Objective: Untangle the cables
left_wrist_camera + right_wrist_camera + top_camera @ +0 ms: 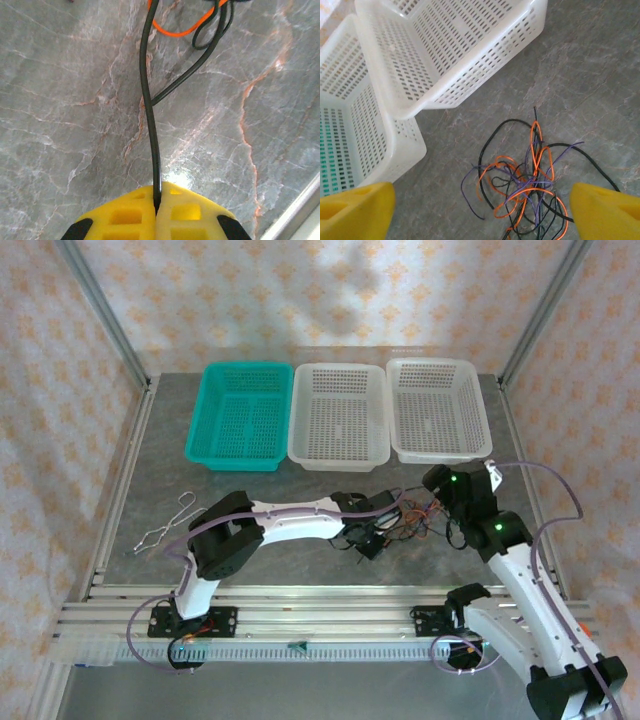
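The cables (530, 185) lie tangled on the marble tabletop as thin black, orange and purple wires; from above, the bundle (412, 520) sits between the two grippers. My left gripper (159, 194) is shut on one black cable (150, 115), which runs from between the yellow fingers up toward an orange loop (175, 33). From above, the left gripper (368, 538) is low at the bundle's left edge. My right gripper (480, 215) hangs open above the tangle, its yellow fingers (355, 210) wide apart with nothing between them. Seen from above, the right gripper (442, 482) is at the bundle's right.
Three baskets stand along the back: a teal one (240, 415) and two white ones (340, 415) (438, 410). The white baskets (445, 55) are close behind the tangle. A pale thin wire (168, 525) lies loose at the table's left. A metal rail (295, 210) borders the near edge.
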You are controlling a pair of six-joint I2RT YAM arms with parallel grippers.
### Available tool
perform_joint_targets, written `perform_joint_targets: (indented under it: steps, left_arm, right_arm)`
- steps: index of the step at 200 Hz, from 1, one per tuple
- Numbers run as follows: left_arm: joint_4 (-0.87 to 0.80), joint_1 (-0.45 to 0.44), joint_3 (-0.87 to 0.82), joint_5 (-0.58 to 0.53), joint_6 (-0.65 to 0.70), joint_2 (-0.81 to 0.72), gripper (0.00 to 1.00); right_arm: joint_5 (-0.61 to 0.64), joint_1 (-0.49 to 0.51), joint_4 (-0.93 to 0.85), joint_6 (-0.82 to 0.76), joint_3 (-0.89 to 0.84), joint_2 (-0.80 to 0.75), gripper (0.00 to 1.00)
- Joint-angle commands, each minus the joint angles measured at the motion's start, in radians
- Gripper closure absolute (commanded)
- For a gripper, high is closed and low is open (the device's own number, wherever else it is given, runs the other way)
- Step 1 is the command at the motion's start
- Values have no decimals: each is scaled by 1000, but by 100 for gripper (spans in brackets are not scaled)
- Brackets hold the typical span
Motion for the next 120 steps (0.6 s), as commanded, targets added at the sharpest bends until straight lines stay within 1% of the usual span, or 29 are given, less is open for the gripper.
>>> perform_joint_targets:
  steps: [1,31,57,70,92,106,120]
  left_arm:
    - [11,-6,12,-21,13,-89,100]
    - [67,-1,-28,-25,30,-168,100]
    - [107,7,-59,-17,27,-201,100]
    - [138,10,-82,-8,19,-217,100]
    - [167,15,-96,4,6,-226,100]
    - [178,17,-98,7,4,-224,100]
    - [188,19,-101,10,3,-221,100]
  right_arm:
    - [-42,-3,4,43,-22,17,9]
    - [-153,-11,4,110,-53,62,14]
    - [-229,-12,39,178,-97,51,19]
    - [-279,-12,62,222,-130,42,24]
    - [-401,-11,137,273,-193,50,32]
    - [-460,-12,167,278,-208,74,38]
    - [-496,-12,180,268,-207,100,42]
